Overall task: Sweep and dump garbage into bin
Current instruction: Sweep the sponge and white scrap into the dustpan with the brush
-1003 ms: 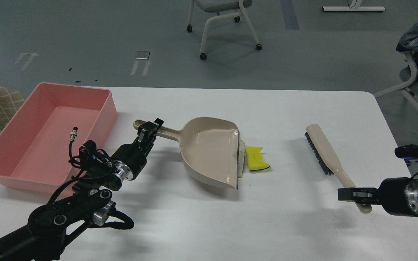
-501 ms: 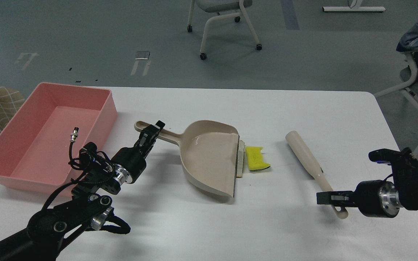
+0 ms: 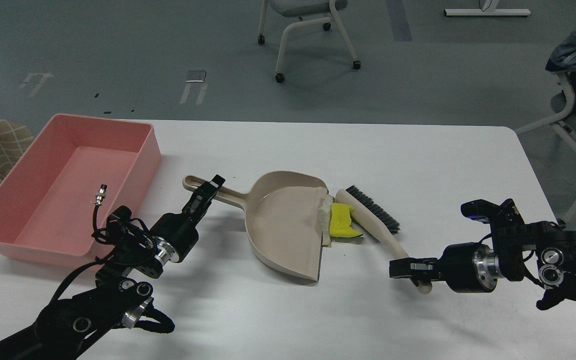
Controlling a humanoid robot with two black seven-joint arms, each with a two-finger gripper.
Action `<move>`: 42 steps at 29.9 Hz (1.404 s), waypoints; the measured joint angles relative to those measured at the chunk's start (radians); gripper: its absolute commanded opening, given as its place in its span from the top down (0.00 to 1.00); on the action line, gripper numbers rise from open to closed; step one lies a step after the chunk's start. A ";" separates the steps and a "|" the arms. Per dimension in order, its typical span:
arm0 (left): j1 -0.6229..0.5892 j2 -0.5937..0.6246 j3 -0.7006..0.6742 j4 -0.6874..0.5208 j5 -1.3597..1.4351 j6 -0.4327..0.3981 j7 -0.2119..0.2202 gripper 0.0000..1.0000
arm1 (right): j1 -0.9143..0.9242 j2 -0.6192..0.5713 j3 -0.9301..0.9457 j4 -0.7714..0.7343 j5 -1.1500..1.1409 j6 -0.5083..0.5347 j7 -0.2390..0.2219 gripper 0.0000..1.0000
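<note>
The beige dustpan (image 3: 283,225) lies mid-table with its mouth facing right. My left gripper (image 3: 207,189) is shut on its handle. The whitish bread-like slice (image 3: 326,216) stands against the pan's lip. The yellow sponge piece (image 3: 342,222) is pressed between the slice and the brush. My right gripper (image 3: 407,268) is shut on the handle end of the beige brush (image 3: 375,221), whose dark bristles face away from the pan. The pink bin (image 3: 68,185) stands at the table's left, empty.
The white table (image 3: 418,160) ends at the right, close to my right arm. Office chairs stand on the floor behind and to the right. A cable with a metal plug sticks up from my left arm in front of the bin.
My right gripper swept the brush leftward across the table, pushing the yellow piece and the slice against the dustpan's lip. The dustpan tilted and shifted slightly left.
</note>
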 measured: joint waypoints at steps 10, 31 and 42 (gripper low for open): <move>0.001 0.002 0.000 -0.002 0.000 0.000 0.003 1.00 | 0.084 0.199 -0.089 -0.091 0.079 0.001 0.045 1.00; 0.002 0.008 -0.006 -0.003 -0.007 0.000 0.003 1.00 | 0.300 0.364 -0.160 -0.180 0.271 0.001 0.091 1.00; 0.002 0.001 -0.018 -0.003 -0.026 -0.005 0.003 1.00 | 0.423 0.152 -0.162 -0.079 0.333 0.001 0.092 1.00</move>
